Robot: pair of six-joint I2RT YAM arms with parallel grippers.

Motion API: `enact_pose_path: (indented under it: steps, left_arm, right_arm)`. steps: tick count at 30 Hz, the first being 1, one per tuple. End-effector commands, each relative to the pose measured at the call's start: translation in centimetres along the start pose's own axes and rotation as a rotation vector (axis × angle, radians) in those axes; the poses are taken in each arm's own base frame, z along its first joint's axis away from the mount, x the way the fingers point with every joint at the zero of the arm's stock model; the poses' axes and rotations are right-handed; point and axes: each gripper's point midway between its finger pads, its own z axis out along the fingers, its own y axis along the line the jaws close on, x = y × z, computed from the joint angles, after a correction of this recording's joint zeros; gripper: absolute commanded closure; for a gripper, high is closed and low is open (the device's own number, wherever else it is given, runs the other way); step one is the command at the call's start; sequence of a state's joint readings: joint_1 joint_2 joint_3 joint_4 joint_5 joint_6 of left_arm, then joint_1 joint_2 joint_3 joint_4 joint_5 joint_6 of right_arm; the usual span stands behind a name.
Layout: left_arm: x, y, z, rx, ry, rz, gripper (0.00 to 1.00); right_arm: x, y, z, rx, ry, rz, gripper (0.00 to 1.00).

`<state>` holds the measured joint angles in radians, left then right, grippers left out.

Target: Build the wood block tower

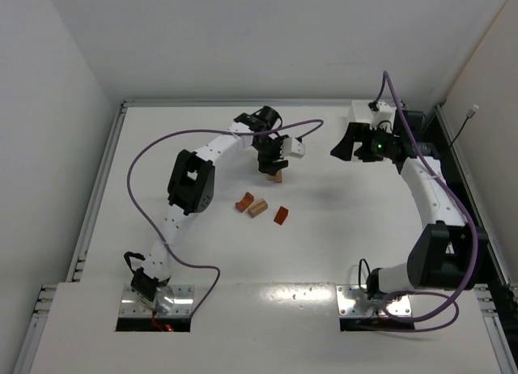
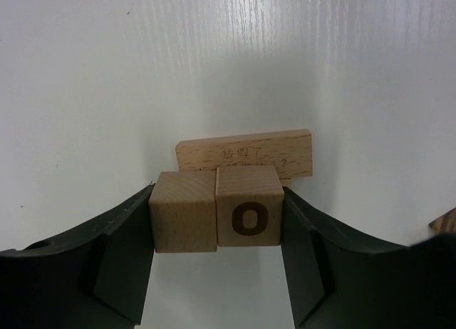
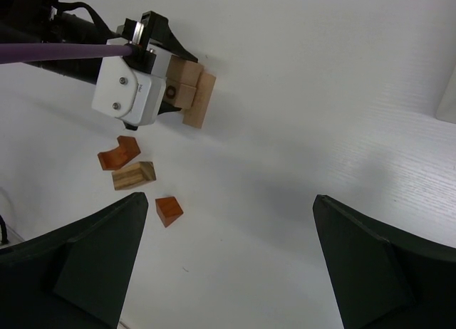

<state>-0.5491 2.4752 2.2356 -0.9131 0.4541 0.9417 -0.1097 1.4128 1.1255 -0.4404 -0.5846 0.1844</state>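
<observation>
My left gripper (image 2: 217, 209) is shut on two tan cubes held side by side: a plain cube (image 2: 184, 211) and a cube marked "O" (image 2: 249, 204). A flat tan plank (image 2: 246, 153) with faint writing lies on the table right behind them; I cannot tell if the cubes rest on it. In the top view this gripper (image 1: 271, 170) is at mid-table. Three loose wood blocks lie nearer: a reddish arch piece (image 1: 244, 201), a tan block (image 1: 258, 207) and a reddish wedge (image 1: 281, 215). My right gripper (image 1: 350, 143) is open and empty, raised at the right.
The right wrist view shows the left gripper's white camera mount (image 3: 132, 94), the plank (image 3: 199, 101) and the loose blocks (image 3: 133, 176) below it. A pale object (image 3: 449, 94) sits at its right edge. The purple cable (image 1: 162, 147) loops over the left side.
</observation>
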Motion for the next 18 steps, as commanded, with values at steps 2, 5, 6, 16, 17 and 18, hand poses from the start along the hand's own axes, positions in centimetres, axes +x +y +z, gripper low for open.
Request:
enact_pose_path:
  steps: [2,5,6,16,17,18]
  left_arm:
    - [-0.8,0.5,-0.3,-0.004,-0.024,0.028,1.00]
    - [-0.9,0.1,-0.1,0.003,-0.013,0.042,0.98]
    - [-0.9,0.2,-0.1,0.003,-0.013,0.051,0.98]
    - [-0.5,-1.2,0.0,0.056,-0.009,0.039,0.85]
    - [-0.5,-1.2,0.0,0.056,-0.009,0.039,0.81]
    - [-0.3,-1.4,0.2,0.063,-0.005,0.035,0.78]
  right_arm:
    - [-1.5,0.3,0.1,-0.027,-0.047,-0.025,0.00]
    - [-1.8,0.3,0.0,-0.027,-0.055,-0.030,0.00]
    - [-1.8,0.3,0.0,-0.027,-0.055,-0.030,0.00]
    - [-1.6,0.3,0.1,-0.027,-0.055,-0.030,0.00]
    - [-1.6,0.3,0.1,-0.027,-0.055,-0.030,0.00]
    - [-1.6,0.3,0.1,-0.027,-0.055,-0.030,0.00]
